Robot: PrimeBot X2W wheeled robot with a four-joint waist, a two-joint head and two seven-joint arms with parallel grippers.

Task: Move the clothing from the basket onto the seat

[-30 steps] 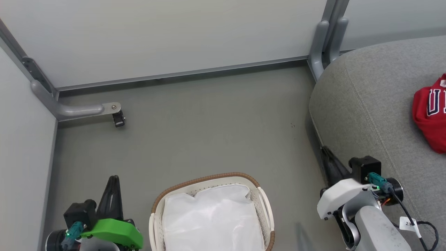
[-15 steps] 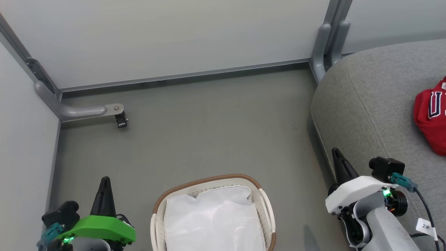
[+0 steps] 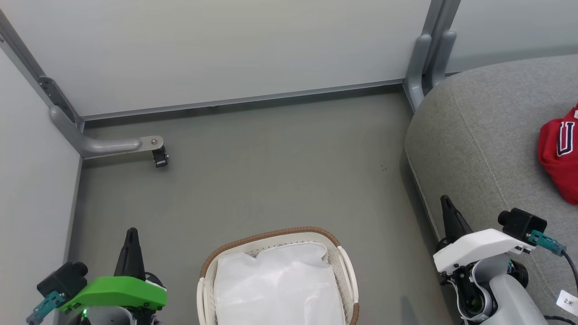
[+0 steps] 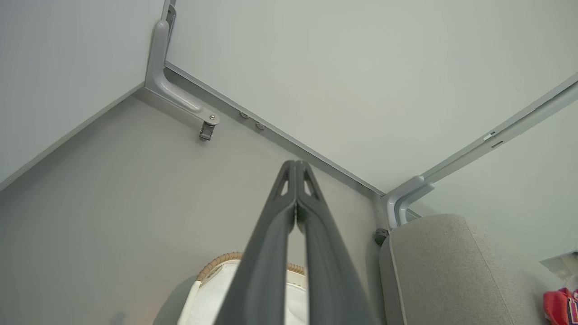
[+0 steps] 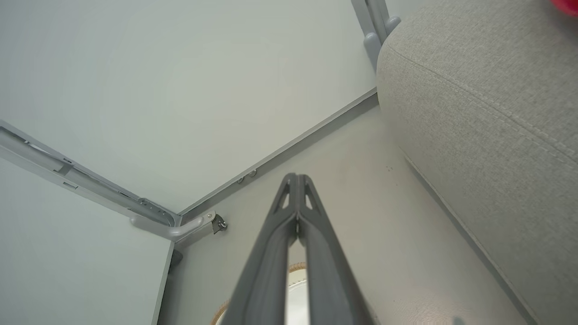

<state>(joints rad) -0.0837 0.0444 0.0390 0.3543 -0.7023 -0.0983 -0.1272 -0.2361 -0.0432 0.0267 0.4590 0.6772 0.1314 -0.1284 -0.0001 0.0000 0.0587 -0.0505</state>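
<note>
Pale grey wall panels close off the back and left. A dull grey-green floor lies below them.

Seat: big grey fabric cushion on the right with a rounded corner and a stitched seam. It runs out of the head view at the right edge.

Basket: on the floor at bottom centre, brown rim, white perforated wall, cut off by the bottom edge. It sits left of the seat with a strip of floor between them. A white liner, rumpled, covers the inside.

Clothing: red heap lying on the seat at the far right edge, partly out of frame. A dark letter with a white outline faces up. Well apart from the basket. The left wrist view catches a bit of it in the lower right corner.

Left end effector: lower left, above a green cover, over the floor just left of the basket and not touching it. The fingers are pressed together with nothing between them, and the left wrist view shows the tips meeting.

Right end effector: lower right, above a white cover, tip by the seat's front edge. The fingers are pressed together and hold nothing, as the right wrist view also shows.

A metal foot sticks out from the left corner post, with a small black piece at its end.
</note>
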